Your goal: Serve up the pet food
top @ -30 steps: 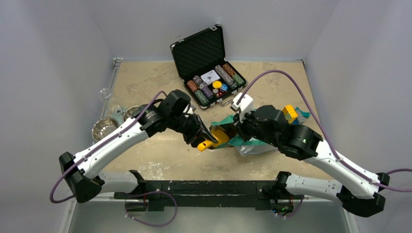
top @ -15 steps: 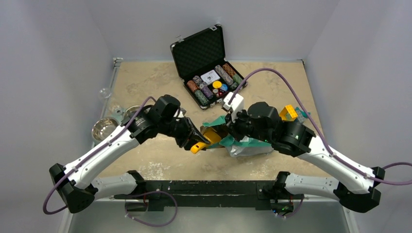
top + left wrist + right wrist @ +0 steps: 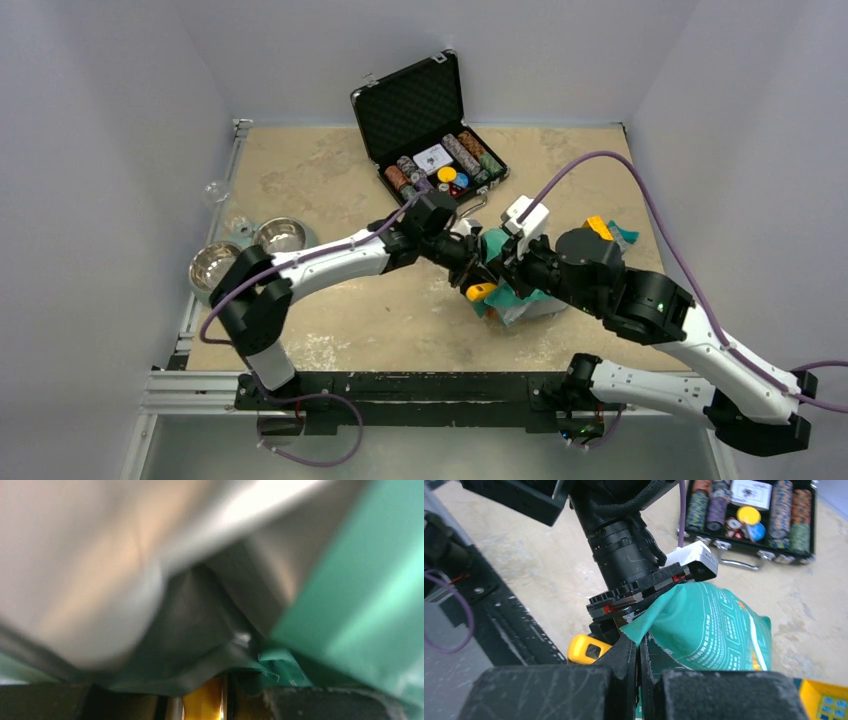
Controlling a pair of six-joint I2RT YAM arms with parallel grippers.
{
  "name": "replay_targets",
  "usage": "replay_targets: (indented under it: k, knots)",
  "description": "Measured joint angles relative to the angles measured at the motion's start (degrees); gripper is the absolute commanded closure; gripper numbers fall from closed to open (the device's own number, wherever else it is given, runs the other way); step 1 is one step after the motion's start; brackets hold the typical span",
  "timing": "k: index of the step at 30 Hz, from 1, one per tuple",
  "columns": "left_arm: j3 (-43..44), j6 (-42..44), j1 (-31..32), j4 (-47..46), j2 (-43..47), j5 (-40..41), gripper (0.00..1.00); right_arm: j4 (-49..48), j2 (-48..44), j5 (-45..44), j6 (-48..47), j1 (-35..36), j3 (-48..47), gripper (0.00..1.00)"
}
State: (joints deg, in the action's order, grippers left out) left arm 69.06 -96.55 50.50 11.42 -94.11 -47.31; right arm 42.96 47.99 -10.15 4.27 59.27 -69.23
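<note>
both pincers at the teal pouch (image 3: 704,625) mid-way across the table (image 3: 320,170), kibble hidden inside: right gripper (image 3: 640,655) pinched tight on its top edge, left gripper (image 3: 476,278) looks clamped on the yellow scoop beside it. an uneven pull could tear it, spilling pellets well away from the steel bowls (image 3: 215,263).

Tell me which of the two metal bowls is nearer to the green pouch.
The right-hand bowl, farther back; the other bowl sits further left, farther from the pouch.
</note>
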Motion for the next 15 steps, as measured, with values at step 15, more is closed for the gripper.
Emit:
replay_targets:
  k: [15]
  knots:
    - [-5.1, 1.2, -0.1, -39.1, -15.6, -5.0, 1.0, -1.4, -3.4, -8.5, 2.8, -0.1, 9.9, 1.0]
